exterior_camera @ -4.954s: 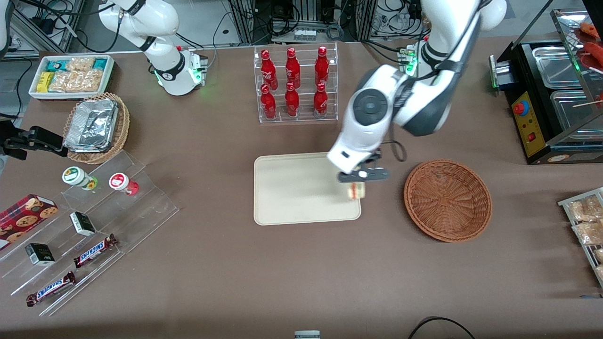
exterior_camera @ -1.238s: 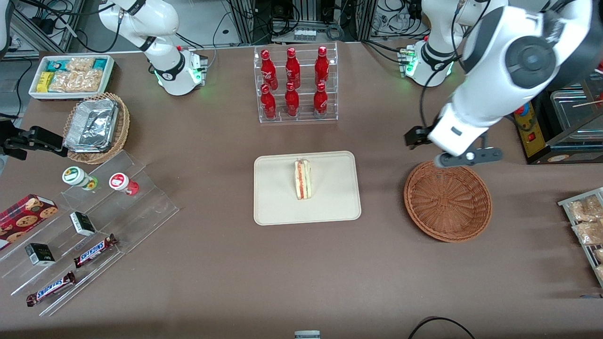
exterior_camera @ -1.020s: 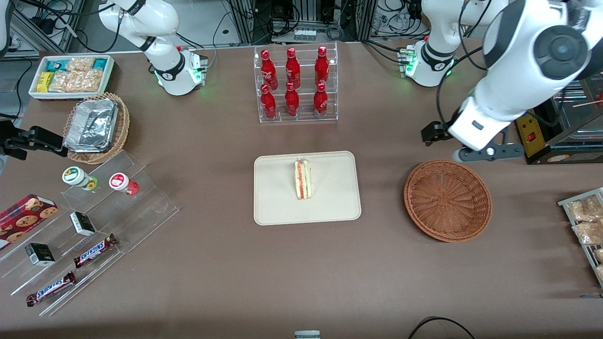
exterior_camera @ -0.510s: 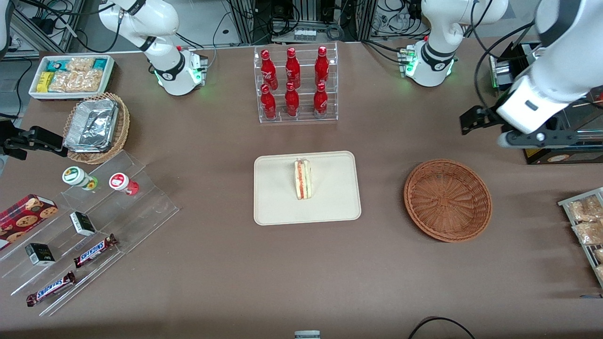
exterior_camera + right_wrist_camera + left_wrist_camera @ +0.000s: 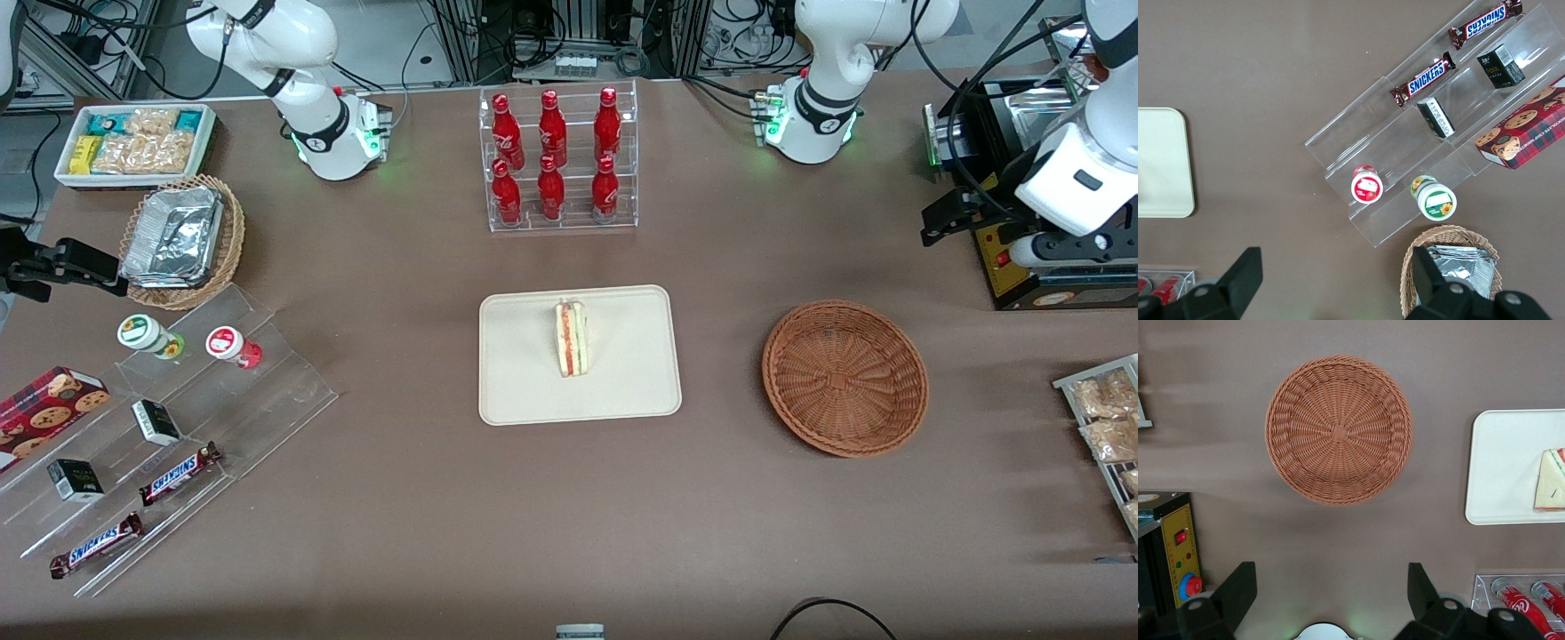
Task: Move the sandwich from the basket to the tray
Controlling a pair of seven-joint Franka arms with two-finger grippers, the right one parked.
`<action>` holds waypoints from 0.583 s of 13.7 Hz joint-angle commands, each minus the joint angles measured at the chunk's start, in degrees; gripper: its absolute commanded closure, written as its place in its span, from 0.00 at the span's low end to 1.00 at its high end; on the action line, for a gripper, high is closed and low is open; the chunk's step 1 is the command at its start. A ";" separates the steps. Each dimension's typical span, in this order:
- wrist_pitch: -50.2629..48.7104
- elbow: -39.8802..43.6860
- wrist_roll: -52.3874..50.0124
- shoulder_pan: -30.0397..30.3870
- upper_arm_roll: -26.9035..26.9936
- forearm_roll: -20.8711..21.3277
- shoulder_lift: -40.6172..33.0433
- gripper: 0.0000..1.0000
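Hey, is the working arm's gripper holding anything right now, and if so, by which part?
Nothing. The gripper is open and empty, high above the table near the basket; the sandwich sits on the tray.

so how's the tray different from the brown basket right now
The tray is flat, cream and rectangular with rounded corners; the basket is round, reddish-brown woven wicker. The tray holds the sandwich, which stands on edge with its filling stripes showing; the basket holds nothing. Both sit on the brown table. The pincer is open, raised, near the black appliance, holding nothing.
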 commanded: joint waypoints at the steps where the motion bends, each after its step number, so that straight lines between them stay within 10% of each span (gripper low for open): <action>1: 0.41 -0.13 0.66 4.68 -5.36 0.62 0.43 0.00; 8: -0.55 6.62 0.40 6.72 -8.46 0.88 5.09 0.00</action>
